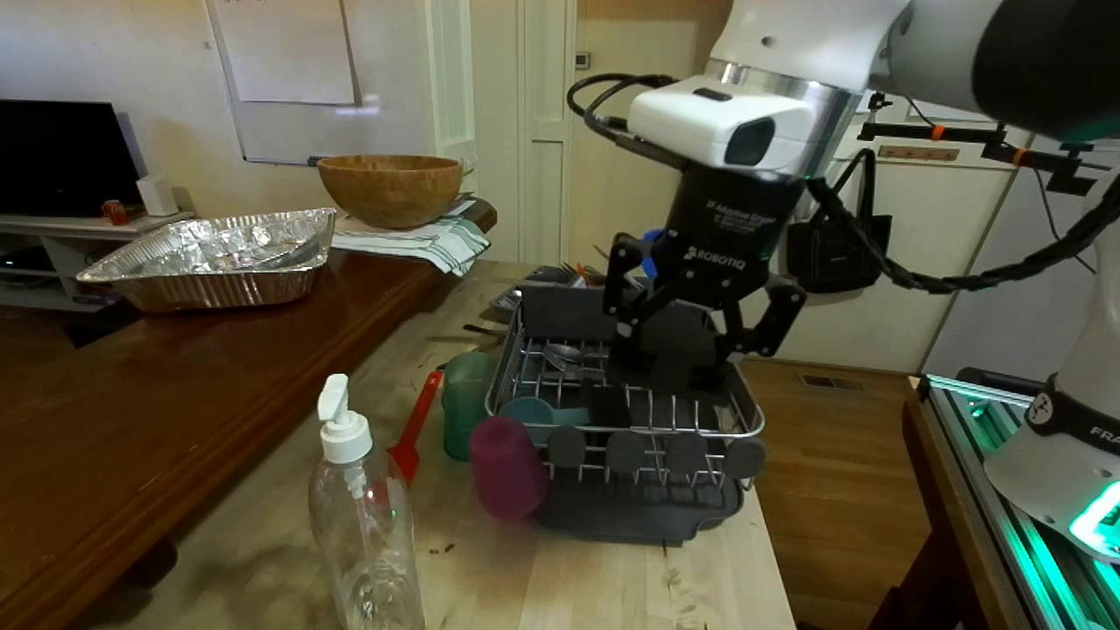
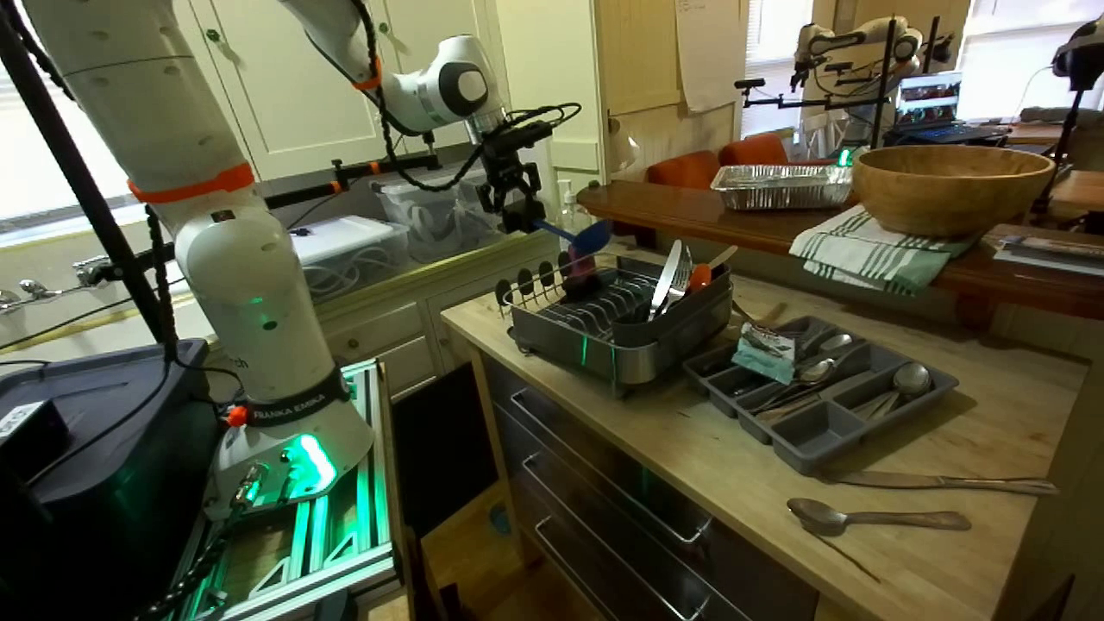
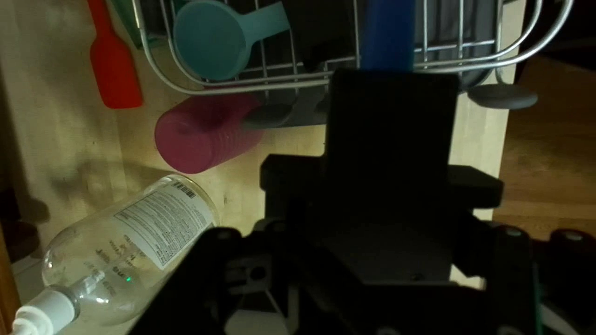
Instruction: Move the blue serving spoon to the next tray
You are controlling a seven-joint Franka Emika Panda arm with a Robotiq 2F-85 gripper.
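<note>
In an exterior view the blue serving spoon (image 2: 593, 237) is held in the air above the dish rack (image 2: 642, 362), its bowl pointing away from the arm. A dark block (image 3: 391, 139) surrounds the grip end of its handle, and my gripper (image 2: 522, 214) is shut on that block. The wrist view shows only a blue stretch of handle (image 3: 389, 35) beyond the block; the bowl is out of that picture. Behind the gripper (image 1: 674, 357), a bit of blue shows in an exterior view. A grey divided tray (image 2: 819, 424) with cutlery lies beside the rack.
Near the rack stand a magenta cup (image 1: 507, 468), a green cup (image 1: 464, 407) and a clear pump bottle (image 1: 363, 525). A red utensil (image 1: 416, 429) lies on the counter. Knife and fork stick up from the rack. A wooden bowl (image 2: 949, 185) and foil pan (image 2: 780, 188) occupy the raised ledge.
</note>
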